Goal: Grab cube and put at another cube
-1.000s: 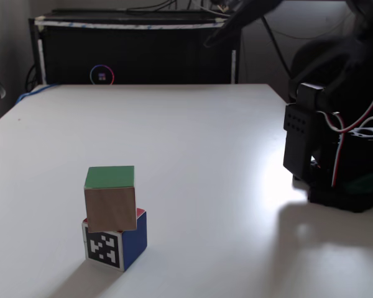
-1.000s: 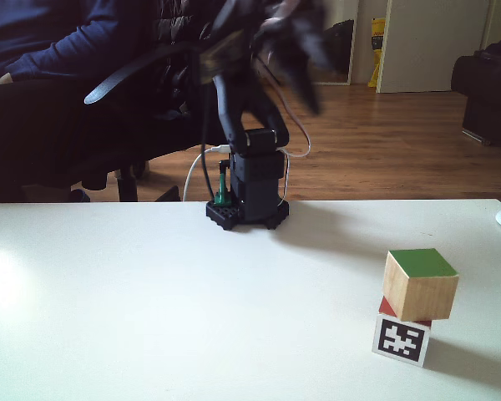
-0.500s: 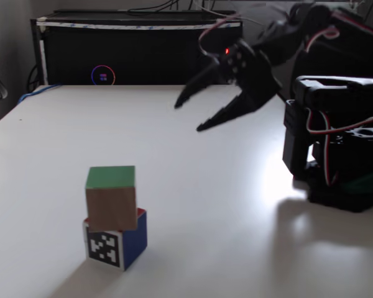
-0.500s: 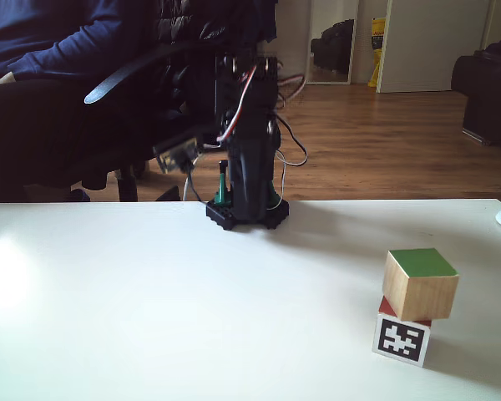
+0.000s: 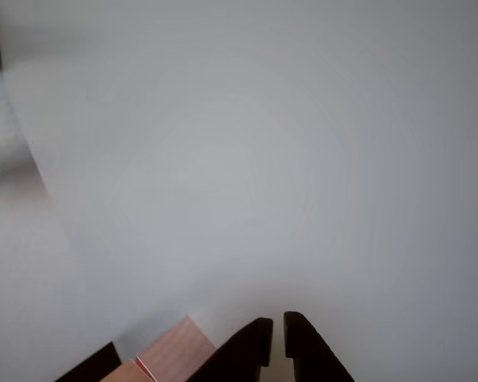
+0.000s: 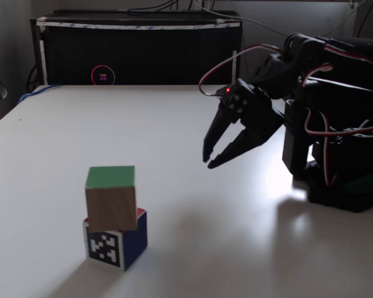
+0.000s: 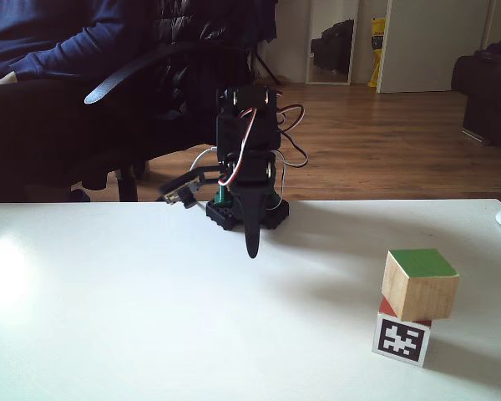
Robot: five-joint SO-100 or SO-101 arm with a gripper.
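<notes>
Atop the red-faced cube sits the green-topped wooden cube

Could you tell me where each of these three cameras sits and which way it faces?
Other view: rides near the end effector, looking down at the white table; its dark fingertips show at the bottom edge.
A fixed view: low at the table's edge, side-on to the arm; end effector at right, green-faced cube stacked on the red-faced cube.
Another fixed view: low, facing the arm's base; a seated person behind.
Both fixed views share the stack and the arm.
</notes>
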